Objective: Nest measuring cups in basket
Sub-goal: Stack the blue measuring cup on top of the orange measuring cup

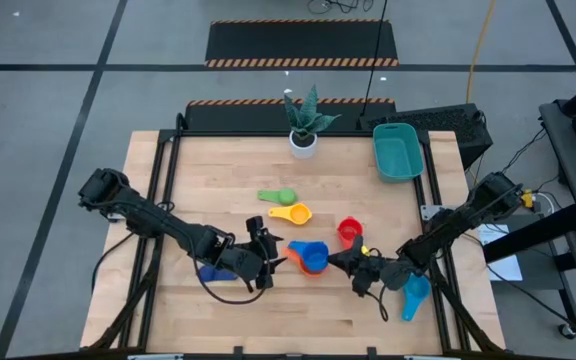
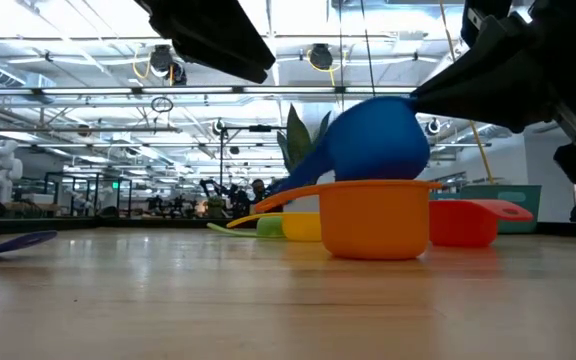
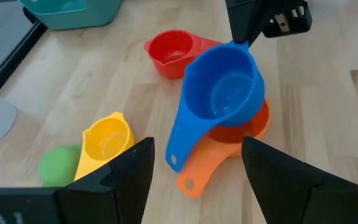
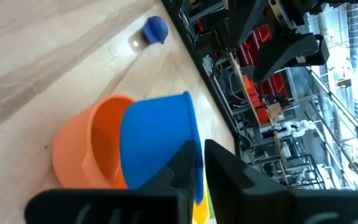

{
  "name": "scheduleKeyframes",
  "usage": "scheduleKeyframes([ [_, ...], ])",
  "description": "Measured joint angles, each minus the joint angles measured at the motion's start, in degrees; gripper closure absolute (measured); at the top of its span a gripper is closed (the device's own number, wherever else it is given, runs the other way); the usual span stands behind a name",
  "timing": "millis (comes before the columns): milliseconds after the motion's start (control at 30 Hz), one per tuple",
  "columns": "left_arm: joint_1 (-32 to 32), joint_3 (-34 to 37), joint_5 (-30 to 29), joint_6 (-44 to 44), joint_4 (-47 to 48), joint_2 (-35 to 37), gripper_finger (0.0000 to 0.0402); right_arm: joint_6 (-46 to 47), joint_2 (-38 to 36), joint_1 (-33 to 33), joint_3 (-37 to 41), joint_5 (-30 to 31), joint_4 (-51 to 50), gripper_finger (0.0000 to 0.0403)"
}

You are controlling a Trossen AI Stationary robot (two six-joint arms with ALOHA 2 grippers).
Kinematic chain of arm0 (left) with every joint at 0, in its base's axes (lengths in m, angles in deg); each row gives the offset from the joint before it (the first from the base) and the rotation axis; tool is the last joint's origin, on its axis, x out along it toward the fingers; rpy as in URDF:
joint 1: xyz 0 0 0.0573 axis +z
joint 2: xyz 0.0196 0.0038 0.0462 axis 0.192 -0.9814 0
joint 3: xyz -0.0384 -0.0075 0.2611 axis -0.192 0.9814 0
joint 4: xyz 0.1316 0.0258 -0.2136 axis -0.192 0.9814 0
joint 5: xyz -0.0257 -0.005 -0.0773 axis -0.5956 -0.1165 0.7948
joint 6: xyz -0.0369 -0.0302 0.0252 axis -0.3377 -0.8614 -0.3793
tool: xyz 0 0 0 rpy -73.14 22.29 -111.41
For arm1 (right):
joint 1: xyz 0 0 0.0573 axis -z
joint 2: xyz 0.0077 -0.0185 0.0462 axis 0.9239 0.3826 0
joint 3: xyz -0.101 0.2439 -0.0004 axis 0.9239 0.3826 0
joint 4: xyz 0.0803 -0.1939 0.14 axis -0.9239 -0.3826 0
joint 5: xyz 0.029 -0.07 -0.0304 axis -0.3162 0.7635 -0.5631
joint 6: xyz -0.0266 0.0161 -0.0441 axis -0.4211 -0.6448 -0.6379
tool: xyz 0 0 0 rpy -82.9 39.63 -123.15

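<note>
With its rim apparently pinched by the right gripper's fingers, the tilted blue cup could be tipped off the orange cup beneath if released askew.

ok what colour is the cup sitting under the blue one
Orange. The orange cup under the blue cup shows best in the low view.

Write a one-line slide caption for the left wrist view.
Right gripper pinches the blue measuring cup tilted into the orange cup; red, yellow and green cups wait nearby.
</note>
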State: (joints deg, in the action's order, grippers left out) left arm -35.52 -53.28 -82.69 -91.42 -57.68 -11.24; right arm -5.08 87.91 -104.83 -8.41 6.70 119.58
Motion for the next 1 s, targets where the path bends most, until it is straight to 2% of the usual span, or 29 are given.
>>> scheduleKeyframes([
  [567, 0.0, 0.0, 0.04, 0.0, 0.09, -0.02, 0.0158, 10.9, -0.02, -0.28, 0.0, -1.51, 0.04, 0.0293],
  [833, -0.11, 0.0, 2.88, 0.25, 0.13, -0.02, 0.0158, 27.97, -0.04, -0.14, 0.0, 2.71, 0.02, 0.029],
  [1000, -0.28, 0.0, 3.03, 2.51, 0.11, -0.07, 0.0158, 38.95, -0.04, -0.02, 0.0, -1.5, -0.87, 0.0309],
])
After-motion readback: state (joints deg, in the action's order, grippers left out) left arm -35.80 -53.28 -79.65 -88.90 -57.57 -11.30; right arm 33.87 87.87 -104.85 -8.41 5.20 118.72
